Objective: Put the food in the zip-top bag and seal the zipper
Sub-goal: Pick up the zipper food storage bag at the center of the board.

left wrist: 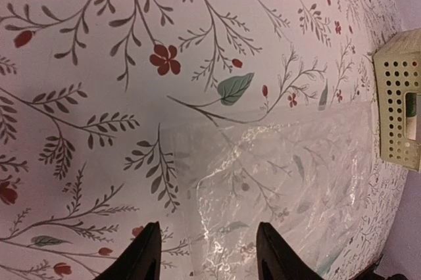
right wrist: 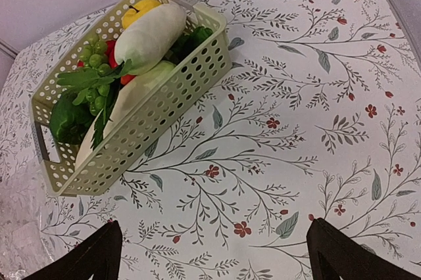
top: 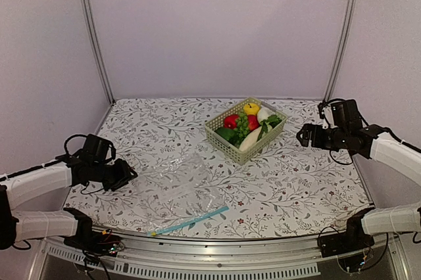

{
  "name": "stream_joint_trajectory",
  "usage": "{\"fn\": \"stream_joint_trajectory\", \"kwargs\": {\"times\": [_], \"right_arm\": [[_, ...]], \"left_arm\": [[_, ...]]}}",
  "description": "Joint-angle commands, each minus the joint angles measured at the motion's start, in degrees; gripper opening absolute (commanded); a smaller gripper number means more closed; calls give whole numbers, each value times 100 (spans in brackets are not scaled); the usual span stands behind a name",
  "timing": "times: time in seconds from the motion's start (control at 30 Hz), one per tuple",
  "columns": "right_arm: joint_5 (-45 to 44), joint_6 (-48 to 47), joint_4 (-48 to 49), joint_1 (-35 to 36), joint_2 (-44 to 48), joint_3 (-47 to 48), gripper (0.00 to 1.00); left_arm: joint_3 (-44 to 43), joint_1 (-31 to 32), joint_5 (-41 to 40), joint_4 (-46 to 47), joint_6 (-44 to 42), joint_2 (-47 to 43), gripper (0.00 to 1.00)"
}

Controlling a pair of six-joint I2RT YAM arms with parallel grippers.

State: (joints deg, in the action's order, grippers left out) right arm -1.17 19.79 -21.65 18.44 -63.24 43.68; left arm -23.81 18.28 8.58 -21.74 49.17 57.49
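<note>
The see-through zip-top bag (top: 176,185) lies flat on the table at centre left, its light-blue zipper (top: 191,220) along the near edge. The food sits in a pale green basket (top: 245,129): a yellow apple (top: 251,108), red pieces (top: 231,121), green leafy pieces (top: 242,124) and a white radish (top: 250,139). My left gripper (top: 126,176) is open and empty, just left of the bag; the bag (left wrist: 296,188) shows ahead of its fingers (left wrist: 146,257). My right gripper (top: 301,135) is open and empty, right of the basket (right wrist: 131,129).
The table has a floral cloth (top: 296,181). Metal frame posts (top: 92,30) stand at the back corners, with purple walls behind. A metal rail (top: 217,254) runs along the near edge.
</note>
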Motion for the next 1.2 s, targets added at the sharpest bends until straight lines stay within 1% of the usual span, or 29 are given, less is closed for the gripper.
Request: {"fn": "stream_joint_trajectory", "kwargs": {"times": [0.0,0.1,0.13,0.3,0.6,0.73,0.87,1.17], "right_arm": [[-38,42,137,83,-79,193,99],[-39,25,122,113,-92,178,99],[-37,12,110,125,-92,176,99],[-93,-31,38,142,-44,176,99],[-151,-29,89,150,-55,145,99],[-147,-28,105,151,-87,141,99],[-143,-40,104,160,-63,134,99],[-34,27,106,169,-5,140,99]], "left_arm": [[162,52,247,484,181,201,48],[110,46,407,602,88,512,39],[84,50,436,612,69,616,38],[78,44,565,787,82,907,37],[193,52,496,946,198,1108,37],[219,44,521,1020,233,1209,34],[217,61,582,1039,236,1226,21],[249,63,770,1276,10,919,1]]}}
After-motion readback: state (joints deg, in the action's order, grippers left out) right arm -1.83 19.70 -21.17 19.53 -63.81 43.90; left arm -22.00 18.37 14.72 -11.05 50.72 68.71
